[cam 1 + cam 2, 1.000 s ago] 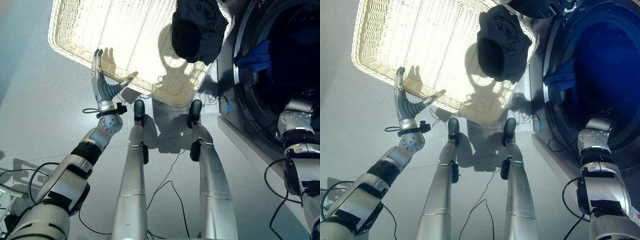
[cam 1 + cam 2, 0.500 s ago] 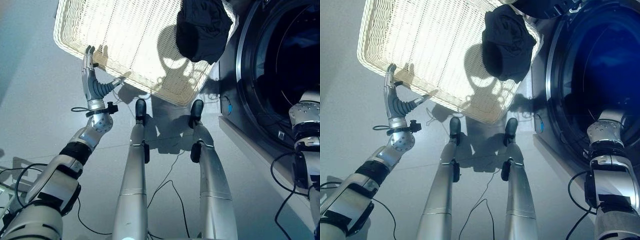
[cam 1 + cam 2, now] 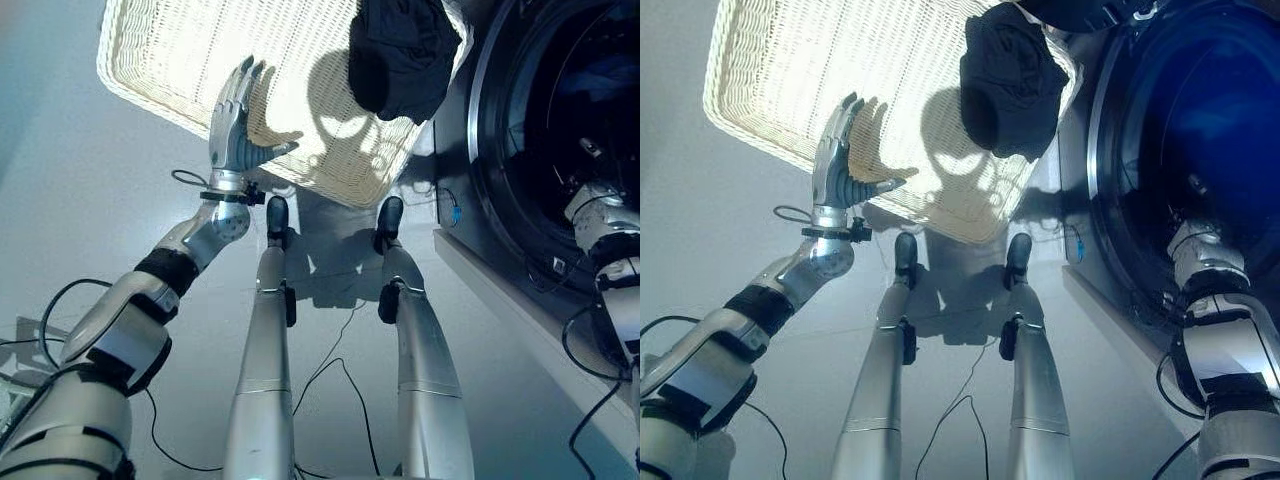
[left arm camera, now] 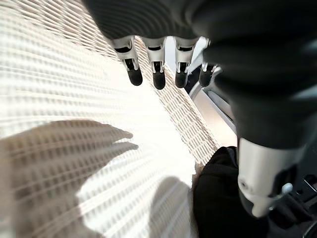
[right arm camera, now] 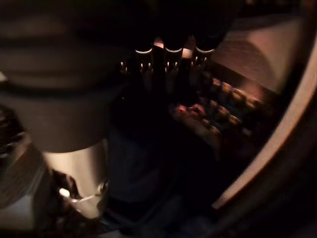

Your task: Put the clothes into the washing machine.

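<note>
From my head camera the washing machine [image 3: 560, 150] takes up the right side of the floor, its round opening dark and its door rim facing me. Inside the drum I see only a dark, blue-tinted space. In the right wrist view I make out something dark blue low in the drum, though it is too dim in there to be sure it is cloth.

Next in size is the wicker basket [image 3: 180, 60], pale and shallow, lying on the floor to the left of the machine with one corner just beside the machine's front. A black garment [image 3: 400, 50] is heaped in the basket's right corner, the one nearest the machine, bunched and partly draped over the rim.

My left hand [image 3: 235, 125] is raised over the near edge of the basket, fingers [image 4: 158, 74] straight and slightly fanned, thumb held out to the side. It holds nothing and is well apart from the black garment.

My right arm reaches into the drum opening. My right hand [image 5: 166, 57] is in there, and though the wrist view is dark, its fingers are spread open.
</note>
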Motion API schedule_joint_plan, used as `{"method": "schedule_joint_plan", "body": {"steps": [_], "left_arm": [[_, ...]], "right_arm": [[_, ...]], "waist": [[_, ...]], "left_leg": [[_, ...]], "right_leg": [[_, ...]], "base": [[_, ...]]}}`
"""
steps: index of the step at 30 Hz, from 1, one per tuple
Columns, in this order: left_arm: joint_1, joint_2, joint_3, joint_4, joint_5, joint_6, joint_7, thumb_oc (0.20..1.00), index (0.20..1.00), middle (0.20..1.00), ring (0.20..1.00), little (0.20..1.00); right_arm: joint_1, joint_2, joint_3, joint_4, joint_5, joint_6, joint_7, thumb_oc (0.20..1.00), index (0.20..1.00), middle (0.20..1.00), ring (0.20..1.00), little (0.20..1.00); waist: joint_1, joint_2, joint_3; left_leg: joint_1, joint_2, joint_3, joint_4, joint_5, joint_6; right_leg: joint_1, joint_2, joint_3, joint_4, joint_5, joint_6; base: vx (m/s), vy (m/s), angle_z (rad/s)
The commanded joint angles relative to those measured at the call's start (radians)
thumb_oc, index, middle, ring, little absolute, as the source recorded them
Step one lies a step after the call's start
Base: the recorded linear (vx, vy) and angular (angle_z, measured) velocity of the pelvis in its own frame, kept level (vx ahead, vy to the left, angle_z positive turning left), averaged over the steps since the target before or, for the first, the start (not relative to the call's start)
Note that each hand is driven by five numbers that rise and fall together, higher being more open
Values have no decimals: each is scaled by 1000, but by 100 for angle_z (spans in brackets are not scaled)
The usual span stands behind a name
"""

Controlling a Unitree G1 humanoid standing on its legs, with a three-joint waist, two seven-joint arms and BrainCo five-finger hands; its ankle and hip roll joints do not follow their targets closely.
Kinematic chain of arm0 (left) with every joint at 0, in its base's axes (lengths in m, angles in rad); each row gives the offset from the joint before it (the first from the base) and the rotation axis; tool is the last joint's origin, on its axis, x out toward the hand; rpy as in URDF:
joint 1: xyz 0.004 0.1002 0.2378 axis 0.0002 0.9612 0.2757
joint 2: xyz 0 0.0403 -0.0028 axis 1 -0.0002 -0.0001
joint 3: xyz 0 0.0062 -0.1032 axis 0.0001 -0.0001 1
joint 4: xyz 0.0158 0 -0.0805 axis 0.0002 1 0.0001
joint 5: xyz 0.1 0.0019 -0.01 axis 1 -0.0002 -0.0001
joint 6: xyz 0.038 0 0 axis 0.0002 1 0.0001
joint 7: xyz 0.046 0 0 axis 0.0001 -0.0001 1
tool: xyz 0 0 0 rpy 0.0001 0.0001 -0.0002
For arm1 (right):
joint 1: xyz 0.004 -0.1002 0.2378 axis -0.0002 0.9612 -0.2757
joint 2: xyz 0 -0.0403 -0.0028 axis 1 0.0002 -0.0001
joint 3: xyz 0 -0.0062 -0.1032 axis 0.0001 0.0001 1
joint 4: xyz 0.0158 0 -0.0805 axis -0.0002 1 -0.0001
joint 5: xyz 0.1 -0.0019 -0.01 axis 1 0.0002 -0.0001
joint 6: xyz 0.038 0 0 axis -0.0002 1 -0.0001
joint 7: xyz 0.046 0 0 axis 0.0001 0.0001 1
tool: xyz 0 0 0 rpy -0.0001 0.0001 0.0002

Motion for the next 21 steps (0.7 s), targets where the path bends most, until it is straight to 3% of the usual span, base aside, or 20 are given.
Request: {"method": "schedule_joint_plan", "body": {"steps": [1,6,11,15,21], "left_arm": [[-34,-35,19,-6,10,-2,20,1000,1000,1000,1000,1000],[-36,-70,83,2,-207,6,-11,1000,1000,1000,1000,1000],[44,-107,201,2,-286,-7,0,1000,1000,1000,1000,1000],[98,-134,294,3,-350,-22,24,1000,1000,1000,1000,1000],[119,-154,355,17,-406,-33,33,1000,1000,1000,1000,1000]], "right_arm": [[-2,-83,58,-36,-106,-60,-51,1000,1000,1000,1000,1000],[53,-5,63,-191,-233,-139,-117,1000,1000,1000,1000,1000],[145,71,53,-424,-343,-121,-195,1000,1000,1000,1000,1000],[212,128,35,-587,-475,-96,-161,1000,1000,1000,1000,1000],[248,180,53,-692,-646,-82,-107,1000,1000,1000,1000,1000]], "waist": [[-1,26,-24],[-18,27,-24],[-30,24,-24],[-39,30,-24],[-43,34,-24]], "left_leg": [[16,-53,29,15,-39,67],[11,-52,42,20,-46,64],[10,-48,54,11,-46,57],[1,-43,61,10,-42,53],[-1,-39,64,5,-35,50]], "right_leg": [[15,53,-55,15,39,63],[3,54,-41,22,29,67],[-3,54,-36,20,20,65],[-21,58,-21,38,3,59],[-27,61,-14,50,-7,56]], "base": [[-7,42,-2],[-2,13,-2],[-2,8,-1],[-4,48,-4],[-1,6,0]]}}
